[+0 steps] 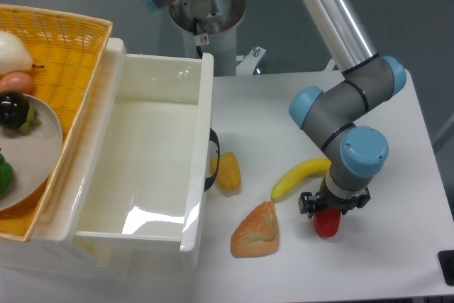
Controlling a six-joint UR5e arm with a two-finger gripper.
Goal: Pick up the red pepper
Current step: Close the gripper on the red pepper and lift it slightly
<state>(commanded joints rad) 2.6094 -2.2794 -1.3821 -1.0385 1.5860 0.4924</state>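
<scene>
The red pepper (327,224) is a small glossy red shape on the white table at the right front, just right of the banana (299,177). My gripper (329,212) points down right over it, with its fingers on either side of the pepper's top. The wrist hides the pepper's stem, but the jaws have not closed on it. The pepper's lower part shows below the gripper and seems to rest on the table.
A yellow pepper (228,171) lies by the white bin (156,168). A croissant (257,231) lies at the front, left of the red pepper. A wicker basket (71,54) with a plate and fruit stands at the left. The table's right edge is near.
</scene>
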